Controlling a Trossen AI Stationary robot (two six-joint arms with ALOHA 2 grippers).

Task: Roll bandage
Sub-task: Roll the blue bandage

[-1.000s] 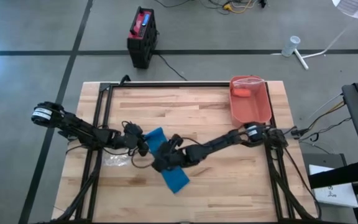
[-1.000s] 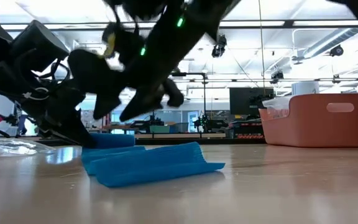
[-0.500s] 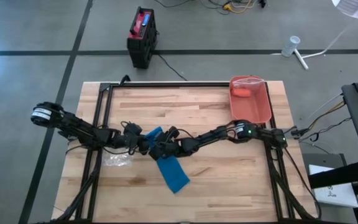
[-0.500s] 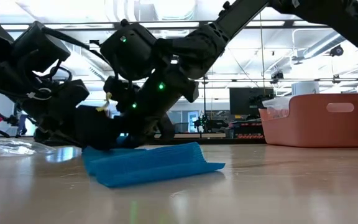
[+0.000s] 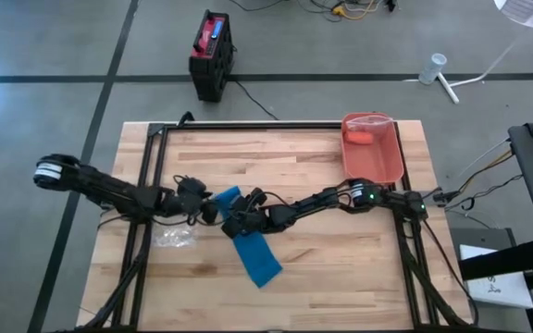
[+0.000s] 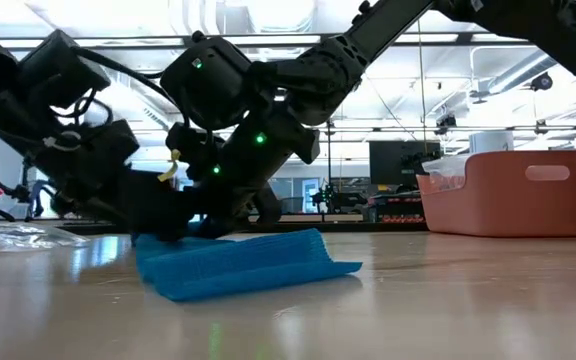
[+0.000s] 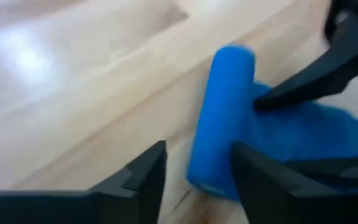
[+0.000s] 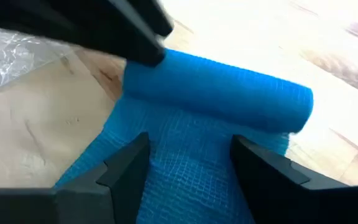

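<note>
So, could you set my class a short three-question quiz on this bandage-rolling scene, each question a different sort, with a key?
1. True or false: the blue bandage is fully rolled up.
2. Multiple choice: the orange bin stands at (A) the table's far right corner, (B) its near left corner, (C) its middle.
3. Short answer: what lies on the table by the left arm, beside the bandage?

Key:
1. False; one end is rolled, the rest lies flat.
2. A.
3. A clear plastic wrapper.

The left gripper and the right gripper both show spread fingers at the roll.
</note>
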